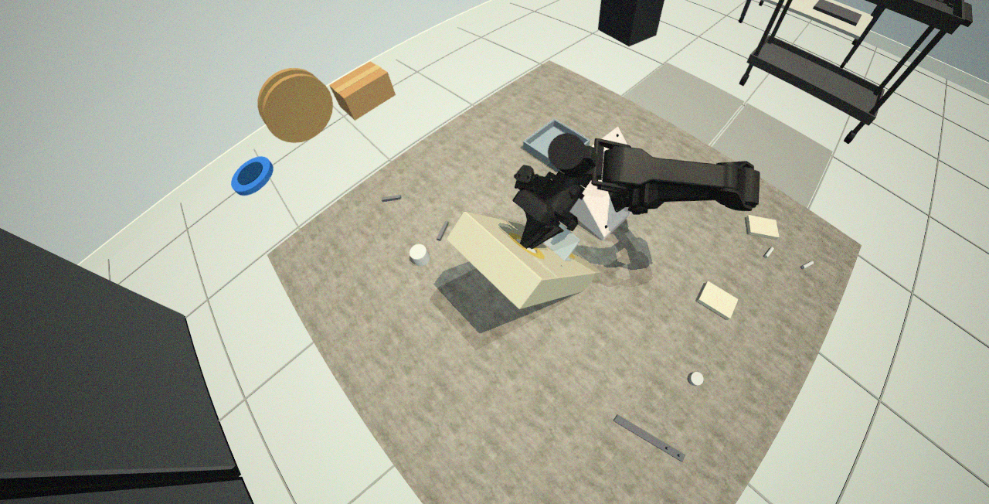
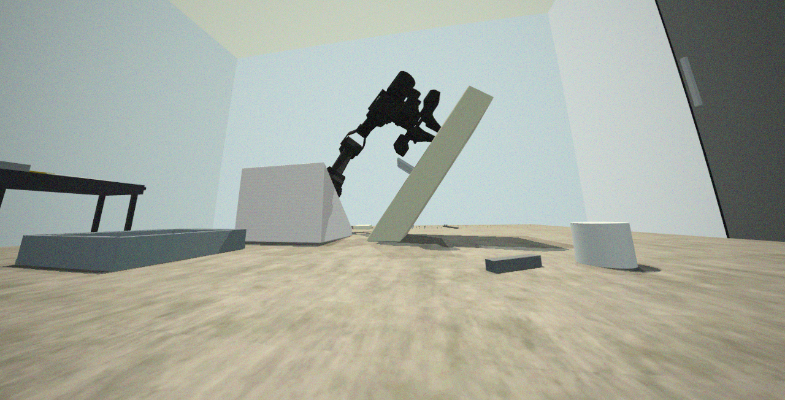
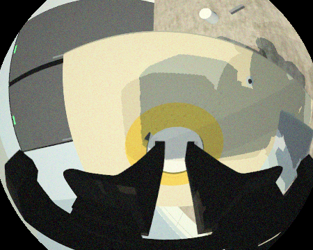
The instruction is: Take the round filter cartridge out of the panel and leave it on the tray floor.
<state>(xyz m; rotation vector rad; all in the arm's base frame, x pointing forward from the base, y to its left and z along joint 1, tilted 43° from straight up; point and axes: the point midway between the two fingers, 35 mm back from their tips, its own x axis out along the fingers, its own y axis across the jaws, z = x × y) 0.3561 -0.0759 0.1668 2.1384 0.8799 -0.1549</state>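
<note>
A: Entry — end effector (image 3: 174, 146) state?

B: Closed on the filter cartridge (image 3: 175, 140). In the wrist view both dark fingers reach into the pale round face, one on each side of its centre strip, with that strip pinched between them.

A: Cartridge location?

B: Seated in the service panel (image 1: 514, 258), inside the yellow ring (image 3: 200, 122). I cannot tell whether its face sits flush or slightly proud. The panel is a cream slab, tilted; the exterior view shows it leaning with its lower edge on the mat (image 2: 384, 310).

A: Arm pose?

B: The arm (image 1: 664, 182) reaches from its white wedge base (image 2: 285, 202) up and over, the end effector pressed against the panel's sloped face around mid-height.

A: Tray?

B: The blue-grey tray (image 2: 129, 246) lies on the mat beside the wedge base, well apart from the panel. In the top view most of it (image 1: 542, 137) shows behind the arm.

A: Other items?

B: A white cylinder (image 1: 418, 253) stands near the panel; a small grey bar (image 2: 513, 263) lies just beside it in the exterior view.
</note>
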